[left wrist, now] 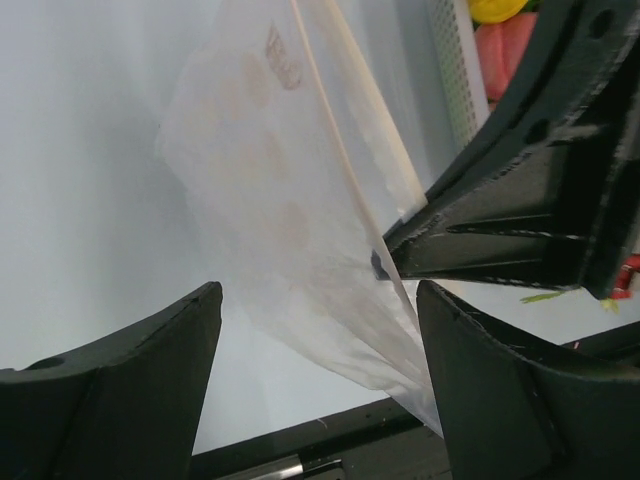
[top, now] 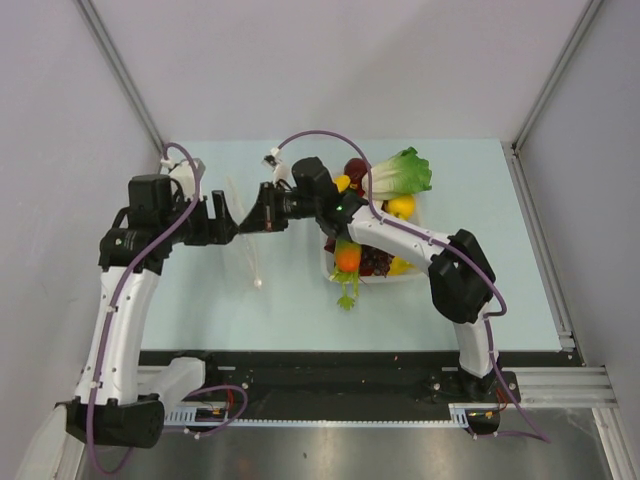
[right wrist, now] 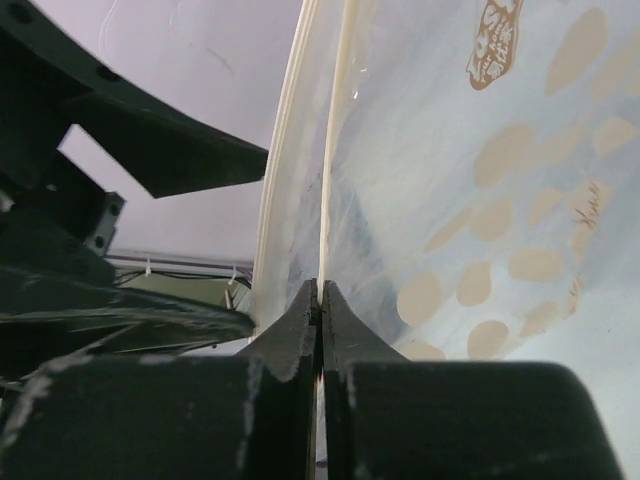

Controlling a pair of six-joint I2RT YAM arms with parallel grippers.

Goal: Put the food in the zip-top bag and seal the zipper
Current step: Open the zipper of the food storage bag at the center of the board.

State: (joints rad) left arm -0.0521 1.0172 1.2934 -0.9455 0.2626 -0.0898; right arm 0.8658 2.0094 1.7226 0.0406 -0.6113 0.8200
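While the right fingers (right wrist: 300, 335) are pinched shut on the rim of the zip-top bag (left wrist: 265, 190), the bag hangs edge-on just left of the white tray (top: 380, 279). It is a thin, clear pouch printed with pale round dots. The grip sits on the zipper (left wrist: 345, 130), a narrow pale strip running along the bag's upper edge; in the right wrist view the two fingertips meet with only that strip between them.

The left fingers (left wrist: 120, 390) stand wide apart on the side of the bag away from the tray. The bag's lower part lies in the gap between them, and whether it brushes either finger I cannot tell.

All the food lies in the tray, on the light blue table (top: 500, 280). A green-white lettuce (top: 402, 172) juts over the tray's far end beside a yellow fruit (top: 401, 207). An orange carrot (top: 347, 259) lies at the near end, touching the purple grapes (top: 375, 262), with its green top hanging over the tray's near rim. The right forearm crosses above the middle of the tray and hides part of its load.
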